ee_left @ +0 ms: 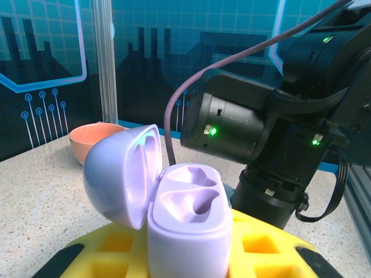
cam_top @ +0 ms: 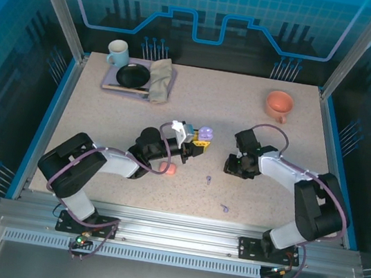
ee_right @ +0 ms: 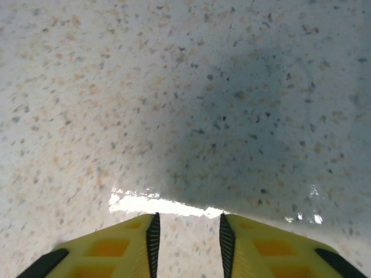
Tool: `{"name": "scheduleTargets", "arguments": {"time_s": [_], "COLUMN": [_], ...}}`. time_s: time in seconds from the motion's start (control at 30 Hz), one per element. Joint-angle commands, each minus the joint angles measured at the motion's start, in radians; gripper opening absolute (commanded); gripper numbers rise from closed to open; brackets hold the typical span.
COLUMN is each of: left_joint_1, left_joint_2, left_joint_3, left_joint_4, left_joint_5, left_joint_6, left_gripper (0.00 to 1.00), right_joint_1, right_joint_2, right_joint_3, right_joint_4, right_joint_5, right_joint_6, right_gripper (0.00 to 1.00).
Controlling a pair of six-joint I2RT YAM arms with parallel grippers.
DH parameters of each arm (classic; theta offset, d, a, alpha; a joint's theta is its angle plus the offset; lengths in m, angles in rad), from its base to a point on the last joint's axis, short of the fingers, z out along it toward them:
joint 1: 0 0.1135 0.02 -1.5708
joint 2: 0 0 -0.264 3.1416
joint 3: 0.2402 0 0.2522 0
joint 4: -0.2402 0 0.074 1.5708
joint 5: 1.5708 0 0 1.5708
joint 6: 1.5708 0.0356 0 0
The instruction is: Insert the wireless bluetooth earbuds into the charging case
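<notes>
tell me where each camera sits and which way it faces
top external: fixed above and behind the arms, looking down at the speckled table; both whole arms show.
left wrist: on the left arm, facing across the table toward the far right; the left gripper clamps the open lilac plastic charging case, right arm behind.
right wrist: on the right arm, facing down at bare tabletop; the right gripper stands open.
shared: top and left wrist both show the case and the salmon ceramic cup.

A tray (cam_top: 108, 86) in the table's (cam_top: 276, 139) far-left corner carried a mug (cam_top: 117, 52), a plate (cam_top: 133, 75) and a cloth (cam_top: 160, 79); a cup (cam_top: 278, 104) stood near the far-right corner. Mid-table, the charging case (cam_top: 204, 134) sat between the left gripper's (cam_top: 197, 143) fingers, a small salmon-pink object (cam_top: 169, 169) just nearer, one earbud (cam_top: 209, 179) right of that, another earbud (cam_top: 225, 207) toward the near edge.
</notes>
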Motion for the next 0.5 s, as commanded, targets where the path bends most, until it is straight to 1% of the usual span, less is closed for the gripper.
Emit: {"name": "scheduleTargets", "arguments": {"time_s": [0.0, 0.13, 0.3, 0.37, 0.47], "left_joint_1": [0.008, 0.008, 0.008, 0.008, 0.007], "left_joint_2": [-0.032, -0.038, -0.044, -0.048, -0.052], "left_joint_3": [0.014, 0.016, 0.019, 0.021, 0.022], "left_joint_4": [0.011, 0.006, -0.002, -0.004, -0.013], "left_joint_5": [0.021, 0.018, 0.018, 0.017, 0.017], "left_joint_6": [0.008, 0.010, 0.011, 0.012, 0.013], "left_gripper": [0.00, 0.00, 0.00, 0.00, 0.00], "right_joint_1": [0.028, 0.095, 0.187, 0.224, 0.272], "right_joint_2": [-0.072, -0.124, -0.190, -0.216, -0.238], "right_joint_3": [0.008, 0.000, -0.062, -0.086, -0.111], "right_joint_4": [-0.102, -0.205, -0.286, -0.308, -0.351], "right_joint_5": [0.010, 0.022, 0.032, 0.033, 0.045], "right_joint_6": [0.050, 0.064, 0.089, 0.100, 0.130], "right_gripper": [0.41, 0.48, 0.52, 0.56, 0.56]}}
